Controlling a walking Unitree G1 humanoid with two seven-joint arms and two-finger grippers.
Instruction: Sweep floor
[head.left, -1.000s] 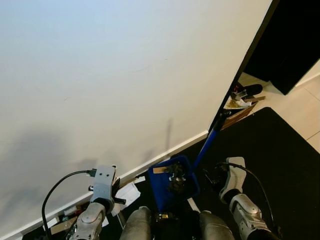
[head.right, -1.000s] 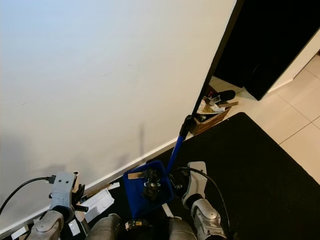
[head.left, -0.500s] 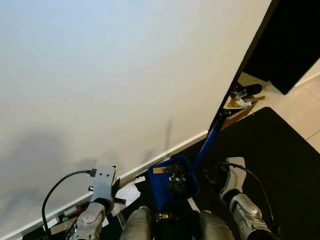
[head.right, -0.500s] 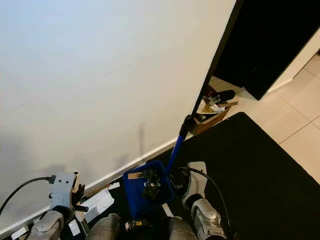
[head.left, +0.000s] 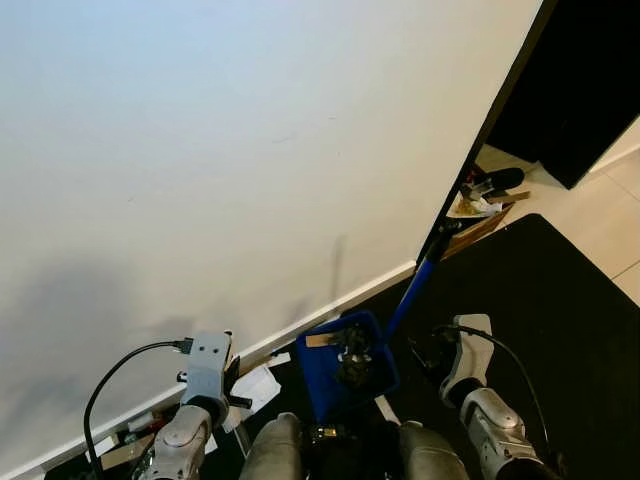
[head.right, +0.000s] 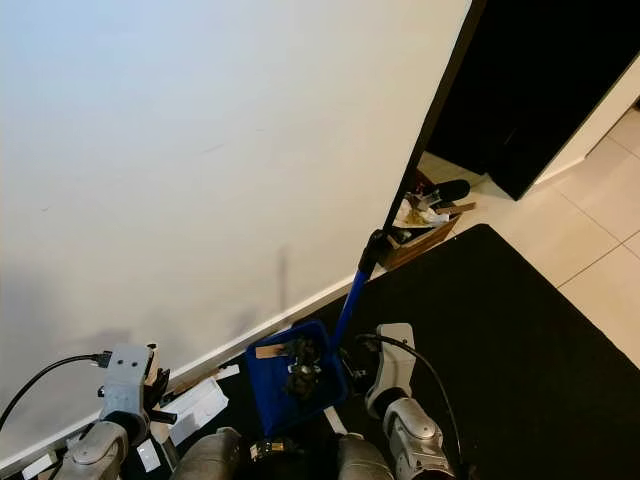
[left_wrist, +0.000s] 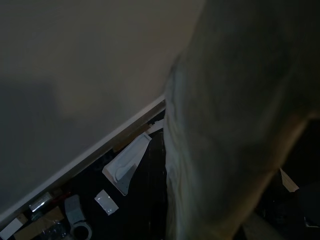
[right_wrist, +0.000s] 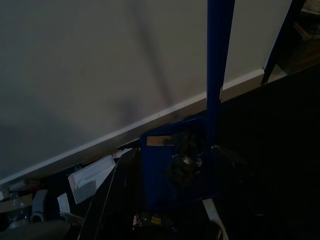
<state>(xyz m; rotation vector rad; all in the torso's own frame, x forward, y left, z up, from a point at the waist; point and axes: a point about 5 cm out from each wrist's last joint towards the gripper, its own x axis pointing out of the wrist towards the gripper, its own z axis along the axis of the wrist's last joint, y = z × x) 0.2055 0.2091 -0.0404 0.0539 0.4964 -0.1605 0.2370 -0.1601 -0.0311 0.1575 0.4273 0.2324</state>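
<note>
The long-handled blue plastic dustpan (head.left: 345, 368) — loaded with dark debris — stands by the white wall's (head.left: 200, 150) baseboard, white paper scraps (head.left: 252, 385) beside it, so keep it level; I cannot tell either gripper's finger state.

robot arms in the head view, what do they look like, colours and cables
Both arms are silver-grey with rounded, segmented shells. The left arm ends in a boxy grey wrist block with a small dark marking on its face, and a black cable loops out from it. The right arm ends in a paler, rounded wrist housing, with a thin black cable arching over it. Dark gripper hardware sits beyond each wrist.
</note>
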